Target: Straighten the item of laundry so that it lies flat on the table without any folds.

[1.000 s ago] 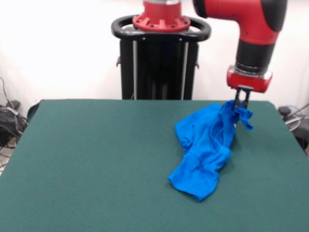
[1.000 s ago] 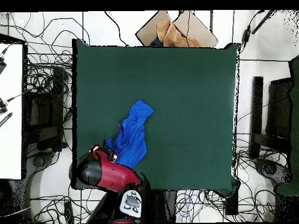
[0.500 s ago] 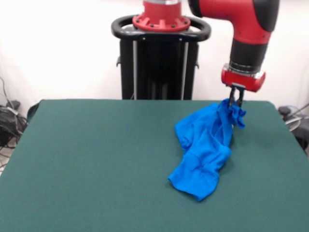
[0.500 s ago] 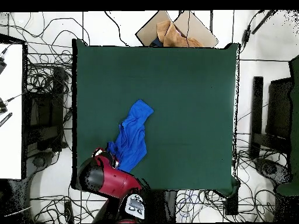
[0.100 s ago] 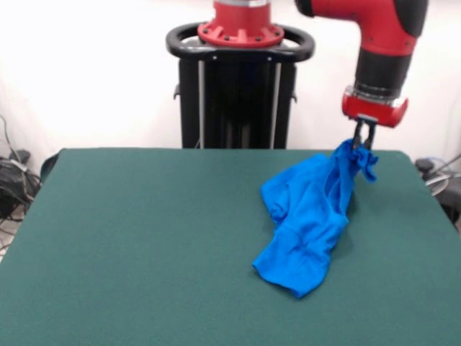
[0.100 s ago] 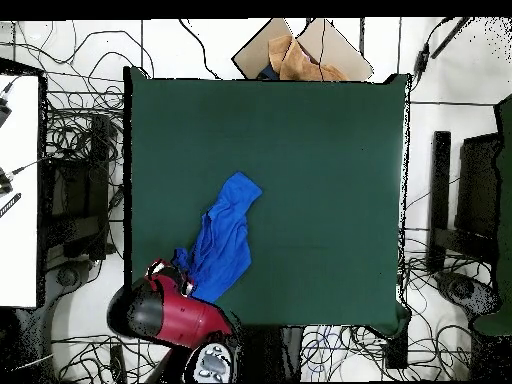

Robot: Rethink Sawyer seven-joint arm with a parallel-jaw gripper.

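The item of laundry [image 5: 310, 213], a bright blue shirt, lies crumpled in a long bunch on the right side of the table [image 5: 144, 245]. My gripper [image 5: 364, 142] is shut on its far upper corner and holds that corner lifted off the cloth. From there the fabric hangs and trails down to the near end. In the overhead view the item of laundry [image 6: 226, 235] runs from mid-table toward the lower left, where the red arm [image 6: 165, 310] covers the gripper. The print on the shirt is hidden.
The black pedestal [image 5: 240, 94] stands behind the table's far edge. The overhead view has a cardboard box [image 6: 300, 52] past the top edge of the table [image 6: 320, 180] and cables [image 6: 80, 150] on the floor to both sides. The held corner is close to the table's right far corner.
The gripper has risen a little, drawing the held corner of the shirt up. It stays shut on the cloth.
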